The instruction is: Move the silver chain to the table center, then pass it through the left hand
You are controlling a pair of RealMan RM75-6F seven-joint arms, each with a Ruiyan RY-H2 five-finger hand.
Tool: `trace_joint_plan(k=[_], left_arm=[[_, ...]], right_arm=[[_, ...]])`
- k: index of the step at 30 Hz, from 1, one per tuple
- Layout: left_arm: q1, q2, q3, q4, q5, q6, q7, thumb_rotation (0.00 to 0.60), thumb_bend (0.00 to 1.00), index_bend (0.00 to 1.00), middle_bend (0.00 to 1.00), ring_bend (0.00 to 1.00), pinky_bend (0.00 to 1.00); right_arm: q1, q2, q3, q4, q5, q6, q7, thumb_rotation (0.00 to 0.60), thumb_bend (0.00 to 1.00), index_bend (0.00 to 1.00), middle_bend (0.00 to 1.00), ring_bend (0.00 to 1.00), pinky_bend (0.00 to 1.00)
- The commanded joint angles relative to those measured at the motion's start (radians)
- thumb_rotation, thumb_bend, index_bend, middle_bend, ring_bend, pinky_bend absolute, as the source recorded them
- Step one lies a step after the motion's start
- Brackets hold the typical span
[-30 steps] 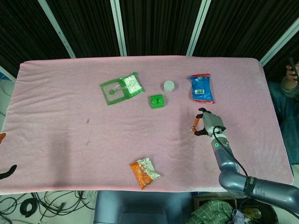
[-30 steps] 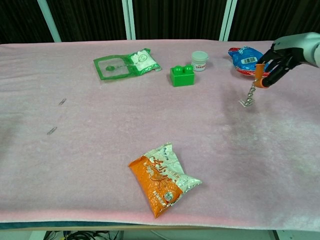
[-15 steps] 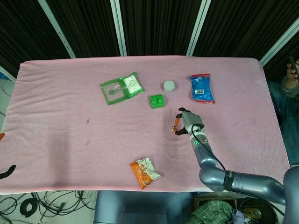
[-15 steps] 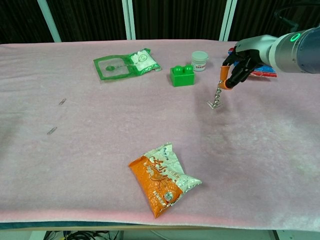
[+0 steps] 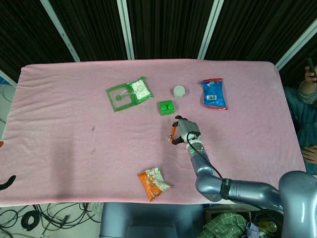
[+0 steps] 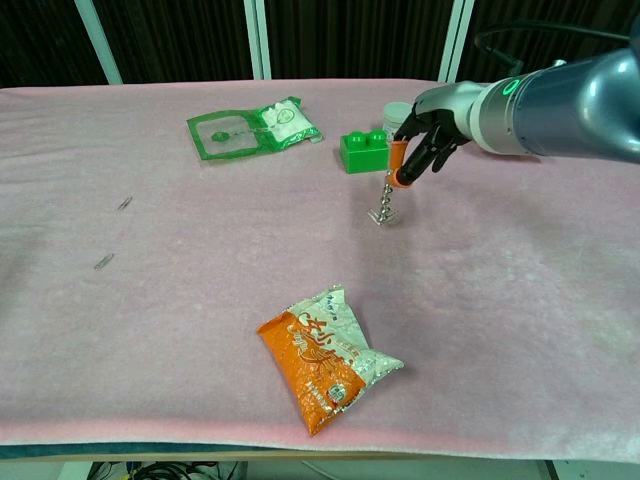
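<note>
My right hand [image 5: 184, 130] [image 6: 425, 135] hovers near the middle of the pink table [image 5: 59, 114], just in front of the green brick. It pinches the top of the silver chain [image 6: 384, 207] [image 5: 171, 138] between an orange-tipped finger and the thumb. The chain hangs straight down, and its lower end is at or just above the cloth. Of my left hand [image 5: 7, 182] only a dark fingertip and an orange one show, at the left edge of the head view, far apart with nothing between them.
Behind the hand stand a green brick [image 5: 166, 107] [image 6: 363, 151] and a white cup [image 5: 179, 91]. A blue bag [image 5: 213, 93] lies back right, a green packet [image 5: 129, 93] back left, an orange snack bag [image 5: 153, 183] near the front edge. Two small clips [image 6: 104, 261] lie left.
My right hand has carried the hanging chain leftward from the table's right side to just in front of the green brick. The left hand has not moved.
</note>
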Motion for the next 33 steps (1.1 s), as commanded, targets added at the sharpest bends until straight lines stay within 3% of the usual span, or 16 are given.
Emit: trace_joint_plan(k=[1, 33], left_arm=[[0.001, 0.002, 0.000, 0.002, 0.001, 0.000, -0.007, 0.600, 0.22, 0.08, 0.08, 0.00, 0.00], [0.005, 0.024, 0.004, 0.021, 0.028, -0.003, -0.084, 0.600, 0.22, 0.08, 0.08, 0.00, 0.00]], right_arm=[[0.015, -0.020, 0.004, 0.016, 0.015, 0.000, -0.012, 0.600, 0.36, 0.66, 0.09, 0.14, 0.21], [0.157, -0.157, 0.052, 0.144, 0.148, 0.010, -0.165, 0.600, 0.35, 0.66, 0.09, 0.14, 0.21]])
